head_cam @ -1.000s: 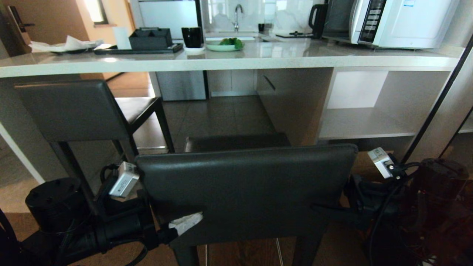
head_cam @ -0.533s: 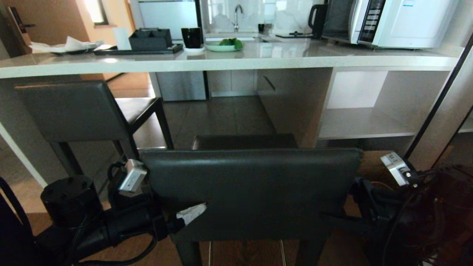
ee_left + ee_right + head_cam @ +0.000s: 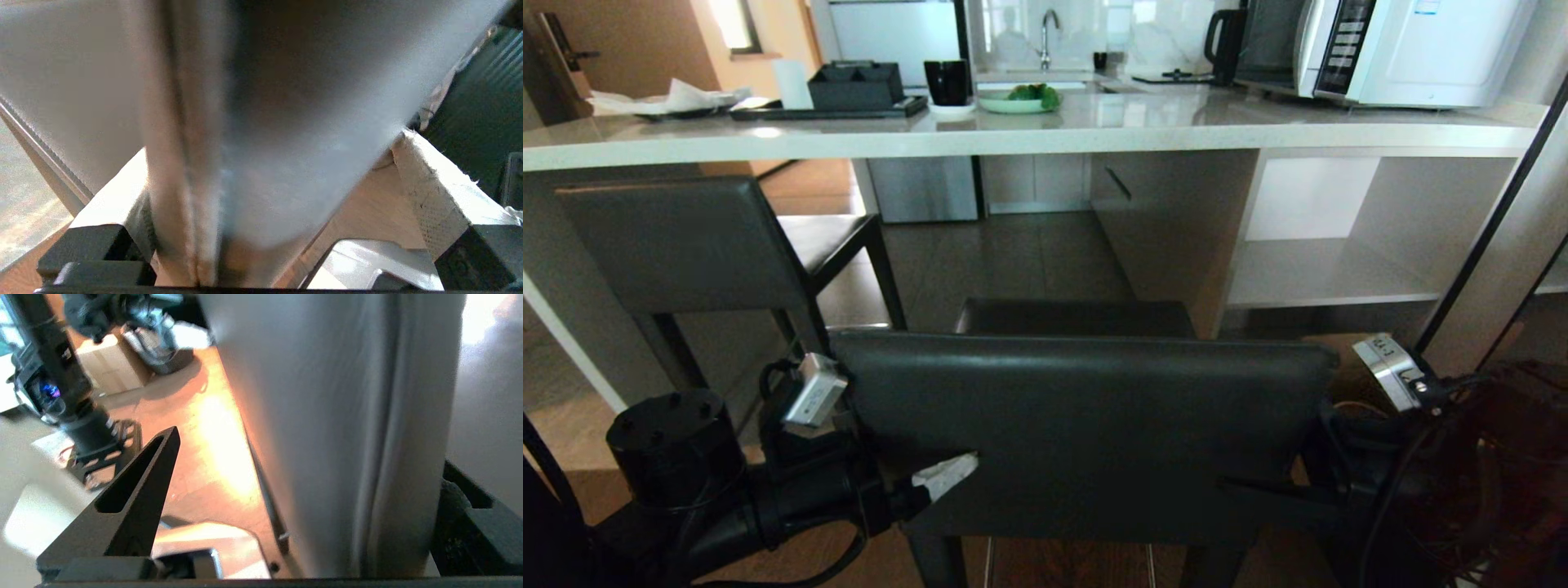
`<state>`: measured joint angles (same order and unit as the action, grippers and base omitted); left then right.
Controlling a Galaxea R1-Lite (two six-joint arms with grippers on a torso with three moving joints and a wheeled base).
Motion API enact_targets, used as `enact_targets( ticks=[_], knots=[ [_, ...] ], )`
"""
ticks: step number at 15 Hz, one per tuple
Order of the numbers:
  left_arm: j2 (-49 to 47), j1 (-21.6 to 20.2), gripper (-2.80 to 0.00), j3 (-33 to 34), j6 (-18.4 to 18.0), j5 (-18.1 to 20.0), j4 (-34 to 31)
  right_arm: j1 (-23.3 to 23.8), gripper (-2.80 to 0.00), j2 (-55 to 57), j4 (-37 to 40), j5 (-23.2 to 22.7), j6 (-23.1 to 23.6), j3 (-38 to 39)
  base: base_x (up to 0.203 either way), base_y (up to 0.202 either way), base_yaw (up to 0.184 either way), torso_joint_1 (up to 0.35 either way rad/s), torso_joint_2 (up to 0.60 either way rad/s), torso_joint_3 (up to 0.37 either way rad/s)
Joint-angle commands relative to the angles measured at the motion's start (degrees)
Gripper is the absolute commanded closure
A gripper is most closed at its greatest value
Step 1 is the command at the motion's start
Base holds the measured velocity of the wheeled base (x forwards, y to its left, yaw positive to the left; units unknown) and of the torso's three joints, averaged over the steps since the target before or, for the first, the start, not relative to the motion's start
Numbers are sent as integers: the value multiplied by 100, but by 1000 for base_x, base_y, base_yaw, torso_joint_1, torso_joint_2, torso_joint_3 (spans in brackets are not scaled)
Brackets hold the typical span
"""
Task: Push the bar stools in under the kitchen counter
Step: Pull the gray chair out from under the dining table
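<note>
The near bar stool (image 3: 1086,433) stands w/ its back facing me: a wide, flat, dark grey pad, smooth like leather, w/ soft round corners. Its square seat pokes out just behind the back, pointing at the kitchen counter (image 3: 1029,131), but it's not under the top yet. Thin dark legs go down from the back, w/ a skinny shiny bar between them.

The left gripper (image 3: 907,482) is at the left edge of that stool's back. Its fingers are spread wide, one each side of the edge, not squeezing. One finger (image 3: 943,475) has a rough white cloth pad on it. In the left wrist view the back's edge (image 3: 245,143) fills the gap between the padded fingers (image 3: 429,196).

The right gripper (image 3: 1282,490) is at the right edge of the same back, fingers also wide apart around it. In the right wrist view one pointy black finger (image 3: 135,498) w/ a long slot sits off the grey back (image 3: 335,437).

The 2nd bar stool (image 3: 694,245) is left of the near one and closer to the counter, seat partly under the top.

The counter is long, pale, shiny stone w/ a thick white edge. On its right end sits a boxy white microwave (image 3: 1413,49); below that are open white shelves (image 3: 1339,269). On top are a black cup (image 3: 946,82), a green plate (image 3: 1017,102) and a black tray (image 3: 833,106).
</note>
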<state>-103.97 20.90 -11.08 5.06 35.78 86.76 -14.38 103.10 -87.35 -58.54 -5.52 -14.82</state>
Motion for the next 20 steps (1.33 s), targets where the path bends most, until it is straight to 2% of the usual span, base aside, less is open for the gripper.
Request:
enact_targets(
  ticks=[1,5,7,12,14,17,20],
  knots=[
    [171,251,-280,32,-4,45,90,98,-280,266,-32,111,-51,-249,0,0,0,0,0,0],
    [184,476,-280,9,-14,17,90,472,-280,445,-32,98,-55,-404,0,0,0,0,0,0],
    [153,429,-280,-19,-19,-21,90,516,-280,401,-32,58,-44,-380,0,0,0,0,0,0],
    [473,-354,-280,88,21,-25,90,567,-280,131,-32,13,-54,-158,0,0,0,0,0,0],
    [725,-579,-280,460,54,10,90,610,-280,49,-32,-16,-55,-66,0,0,0,0,0,0],
    [1139,-663,-280,1021,57,10,90,1025,-280,-70,-32,-183,-59,52,0,0,0,0,0,0],
    [1728,-805,-280,1104,176,-47,90,1701,-280,-395,-32,-478,-70,371,0,0,0,0,0,0]
  ],
)
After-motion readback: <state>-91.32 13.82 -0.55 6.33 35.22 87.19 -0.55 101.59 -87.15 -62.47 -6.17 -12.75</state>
